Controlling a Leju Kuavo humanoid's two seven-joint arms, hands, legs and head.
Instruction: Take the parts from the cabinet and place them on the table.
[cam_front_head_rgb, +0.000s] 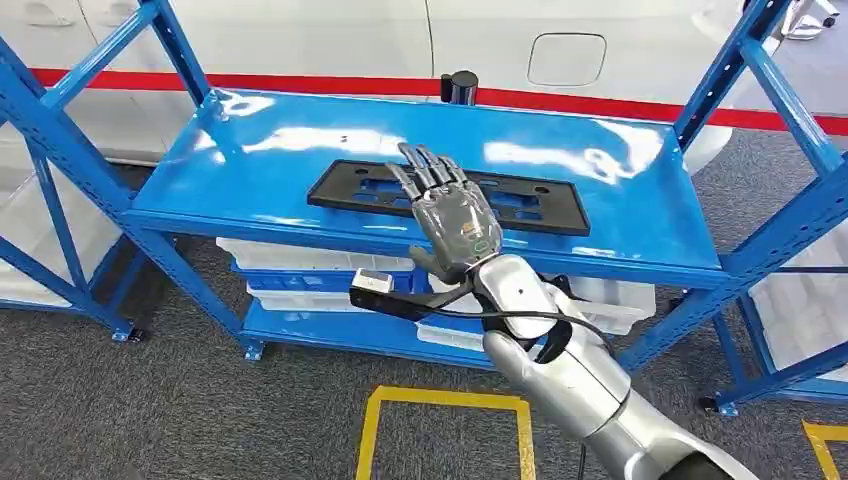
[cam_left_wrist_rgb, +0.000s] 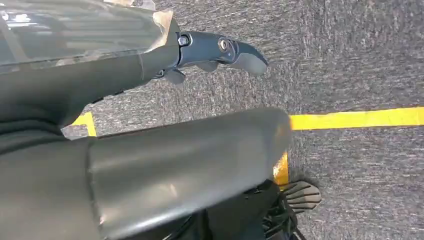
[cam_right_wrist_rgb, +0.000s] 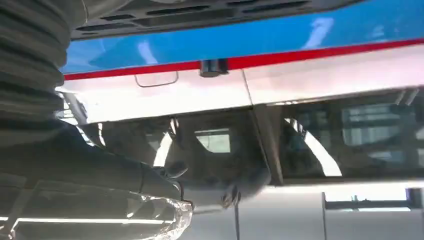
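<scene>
Reaching over a blue steel shelf rack (cam_front_head_rgb: 640, 215), the robot's right hand (cam_front_head_rgb: 452, 215) hovers with its fingers (cam_front_head_rgb: 428, 170) stretched out straight and close together, holding nothing. The task's thing, a flat black plastic frame panel (cam_front_head_rgb: 540, 208) with rectangular cut-outs, lies flat on the rack's top shelf directly under those fingers and runs out past them to either side; whether the fingertips touch it cannot be told. No brand, label or readable writing shows on the panel or the rack. Beyond the fingertips, a small black cylinder (cam_front_head_rgb: 460, 87) stands at the shelf's far edge, before a white car body with a fuel flap (cam_front_head_rgb: 566, 58), a red barrier belt running in front of the car. Below the shelf sit white trays (cam_front_head_rgb: 300, 255). Grey carpet (cam_front_head_rgb: 150, 400) with yellow floor tape (cam_front_head_rgb: 445, 400) lies under the forearm. In the left wrist view, the left hand (cam_left_wrist_rgb: 220, 50) hangs over carpet and a yellow line (cam_left_wrist_rgb: 360, 118), its fingers slightly curled around nothing, apart.
</scene>
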